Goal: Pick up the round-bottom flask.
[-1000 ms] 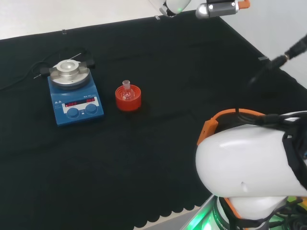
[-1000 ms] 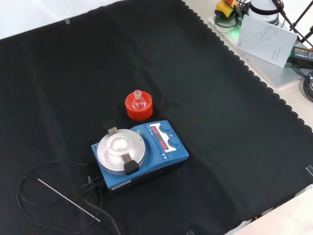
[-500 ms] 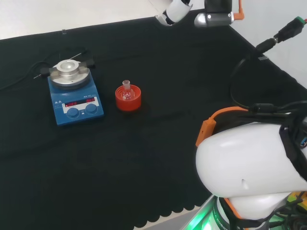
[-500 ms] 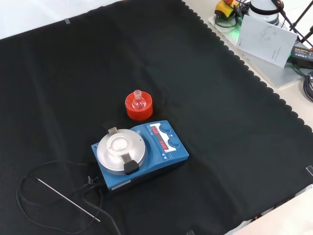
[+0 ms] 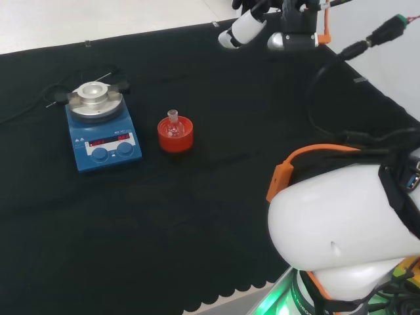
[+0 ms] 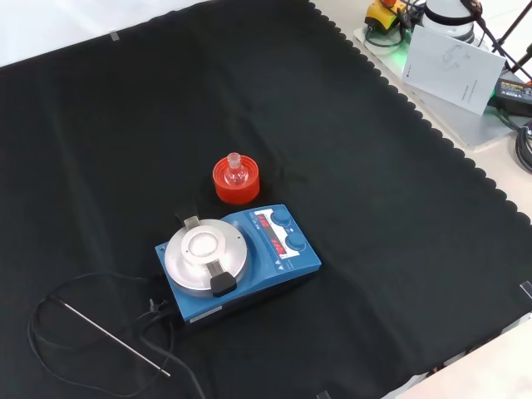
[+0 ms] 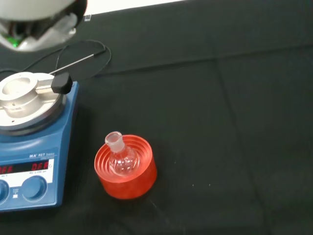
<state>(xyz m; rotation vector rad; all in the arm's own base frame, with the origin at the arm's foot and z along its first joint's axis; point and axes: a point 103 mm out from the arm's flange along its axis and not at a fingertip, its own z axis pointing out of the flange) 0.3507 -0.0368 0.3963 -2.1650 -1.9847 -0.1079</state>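
A small, clear glass round-bottom flask (image 5: 173, 125) with a short open neck sits upright in a red ribbed ring stand (image 5: 176, 135) on the black cloth (image 5: 197, 216) of the bench. In the head view the stand lies just to the right of a blue hotplate stirrer (image 5: 103, 134) with a round silver top plate and 2 blue knobs under red displays; flask and stirrer stand near each other but do not touch. In the front view the same flask (image 6: 235, 169) in its red stand (image 6: 236, 182) lies just behind the stirrer (image 6: 239, 262), farther up the cloth, and a thin metal probe (image 6: 116, 338) on a black cable (image 6: 58, 376) lies on the cloth at the stirrer's near left. The wrist view looks down on the flask (image 7: 121, 157) resting in the middle of the red stand (image 7: 126, 169), right beside the stirrer (image 7: 32, 147); the flask looks empty. The black and white hand (image 5: 241, 27) shows at the top edge of the head view, high above the far right part of the cloth and well apart from the flask, with 1 white-tipped finger reaching out to the left. It holds nothing that can be seen, but so little of it shows that I cannot tell whether the fingers are spread or curled. A large white arm link (image 5: 341, 230) with orange trim stands at the lower right of the head view.
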